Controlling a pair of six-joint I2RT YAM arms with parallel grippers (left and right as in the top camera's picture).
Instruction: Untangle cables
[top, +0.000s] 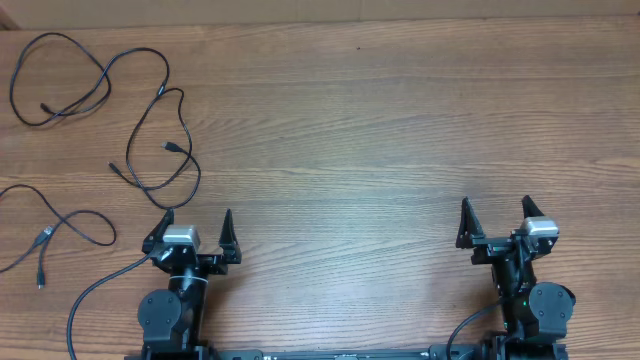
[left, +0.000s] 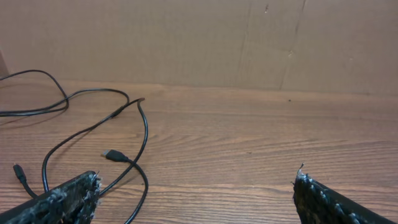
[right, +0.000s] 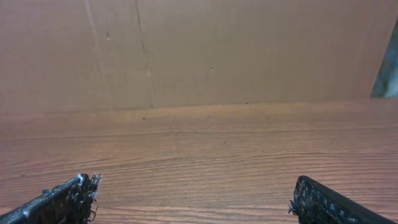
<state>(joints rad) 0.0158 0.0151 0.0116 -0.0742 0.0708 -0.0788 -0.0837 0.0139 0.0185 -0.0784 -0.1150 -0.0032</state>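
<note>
Thin black cables lie as loose strands on the far left of the wooden table. One cable (top: 104, 80) loops at the top left. A second cable, with a small plug (top: 171, 148), curves down just ahead of my left gripper (top: 197, 215). A third cable with a silvery tip (top: 46, 234) lies at the left edge. In the left wrist view the plug (left: 112, 154) and its cord (left: 145, 127) lie in front of the left finger (left: 68, 196). My left gripper (left: 196, 183) is open and holds nothing. My right gripper (top: 496, 203) (right: 193, 186) is open over bare wood, far from the cables.
A brown cardboard wall (left: 249, 43) stands along the table's far edge. The left arm's own thicker black cable (top: 85, 300) arcs beside its base at the near edge. Both arm bases sit at the front of the table (top: 350, 150).
</note>
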